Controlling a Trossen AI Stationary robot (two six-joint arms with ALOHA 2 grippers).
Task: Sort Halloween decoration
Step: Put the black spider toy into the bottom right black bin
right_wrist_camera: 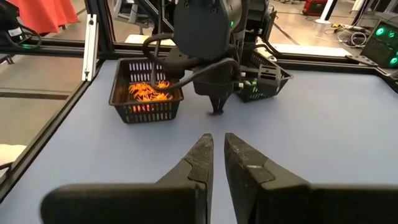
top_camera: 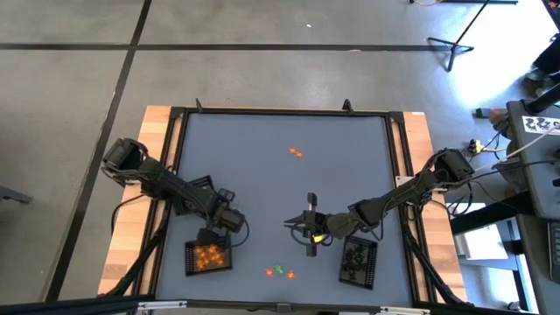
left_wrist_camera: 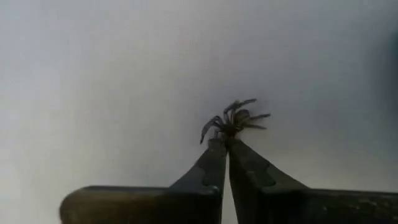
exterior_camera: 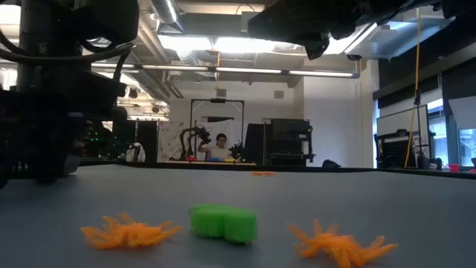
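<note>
**Left gripper pinched a black spider beside the orange tray**

High view: the left gripper (top_camera: 213, 234) stood just beside the orange tray (top_camera: 208, 256). The black tray (top_camera: 357, 261) lay well apart, across the table, nearer the right gripper (top_camera: 306, 229).

Low view: a green trinket (exterior_camera: 223, 223) lay loose between two orange trinkets (exterior_camera: 130, 232).

Left wrist view: both fingers were clamped together on the black spider (left_wrist_camera: 235, 119), which hung at their tips.

Right wrist view: the right gripper's fingers were nearly together and empty, pointing toward the orange tray. The spider probably has to go the opposite way.
</note>
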